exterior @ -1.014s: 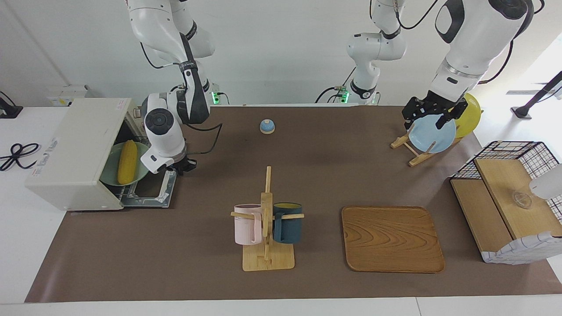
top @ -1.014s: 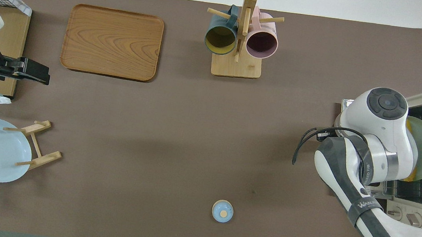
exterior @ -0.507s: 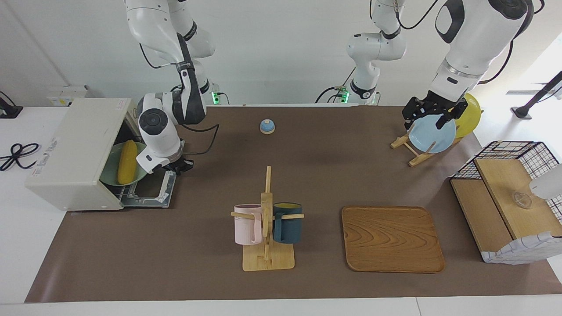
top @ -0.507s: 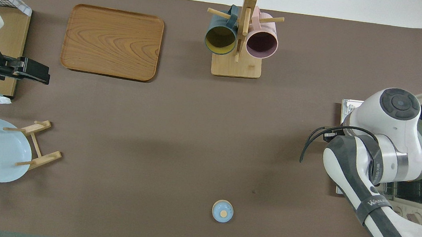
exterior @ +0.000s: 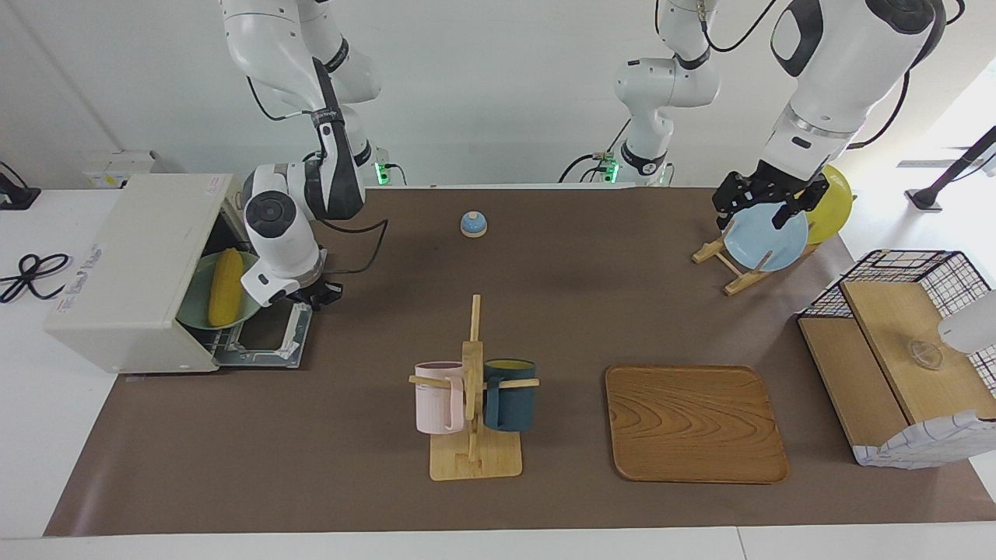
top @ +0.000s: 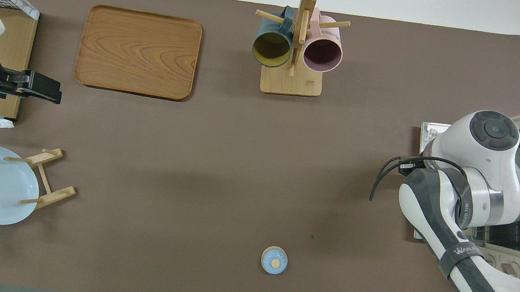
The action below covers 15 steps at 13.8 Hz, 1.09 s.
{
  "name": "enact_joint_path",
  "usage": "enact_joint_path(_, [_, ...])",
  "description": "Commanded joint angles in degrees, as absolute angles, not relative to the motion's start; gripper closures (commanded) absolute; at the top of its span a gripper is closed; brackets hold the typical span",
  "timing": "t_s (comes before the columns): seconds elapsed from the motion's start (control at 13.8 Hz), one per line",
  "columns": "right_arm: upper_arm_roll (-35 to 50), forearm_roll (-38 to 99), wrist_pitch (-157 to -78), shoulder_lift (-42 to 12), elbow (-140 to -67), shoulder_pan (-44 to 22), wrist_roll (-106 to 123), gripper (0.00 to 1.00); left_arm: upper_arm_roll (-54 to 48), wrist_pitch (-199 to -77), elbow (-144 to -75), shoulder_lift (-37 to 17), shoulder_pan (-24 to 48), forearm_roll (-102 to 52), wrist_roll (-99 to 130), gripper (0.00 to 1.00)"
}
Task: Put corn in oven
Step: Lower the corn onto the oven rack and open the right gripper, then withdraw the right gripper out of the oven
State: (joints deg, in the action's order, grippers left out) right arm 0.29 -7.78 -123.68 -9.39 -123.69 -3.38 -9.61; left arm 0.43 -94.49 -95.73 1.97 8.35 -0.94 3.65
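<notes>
At the right arm's end of the counter (exterior: 545, 498), the boxy off-white toaster oven (exterior: 132, 268) stands with its dark glass drop-down door (exterior: 268, 338) lowered flat. On its wire rack sits a round pale-green plate (exterior: 198, 307), and on that lies the bright yellow tapered corn cob (exterior: 224, 286), half under the oven roof, its long axis running across the oven mouth. The right gripper (exterior: 319, 294) sits low over the lowered door, directly in front of the plate's rim, fingers closed tight; whether they pinch the rim is hidden by the wrist. The corn lies across the way from the fingers into the cavity, so the judgement is that a short push inward remains, with open room deeper on the rack; the door edges and oven side walls bound the path. Mid-counter, a wooden mug tree (exterior: 472, 404) and a small blue dome bell (exterior: 473, 224) stand well apart from the work. The left gripper (exterior: 766, 204) waits high up, to the side of a pale-blue plate in a wooden rack (exterior: 766, 237), fingers spread wide, holding nothing.
</notes>
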Motion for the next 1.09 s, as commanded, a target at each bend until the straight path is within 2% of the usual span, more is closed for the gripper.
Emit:
enact_joint_path(0.0, [0.53,-8.09,-126.12,-8.53,-125.86,-0.62,-7.82,1.00,0.35,-95.10,-96.33,2.64,8.53,0.35,3.34,0.00])
enact_joint_path(0.72, [0.44,-6.15,-128.23,-8.53,-126.74,1.92,-3.09,1.00,0.26,-95.10,-96.33,2.64,8.53,0.35,3.60,0.00])
enact_joint_path(0.87, [0.09,-7.37,-125.44,-8.09,-124.82,2.11,-1.06,1.00,0.26,-95.10,-96.33,2.64,8.53,0.35,3.60,0.00])
enact_joint_path(1.01, [0.09,-11.66,-118.86,-8.00,-120.17,2.72,-0.44,1.00,0.26,-95.10,-96.33,2.64,8.53,0.35,3.69,0.00])
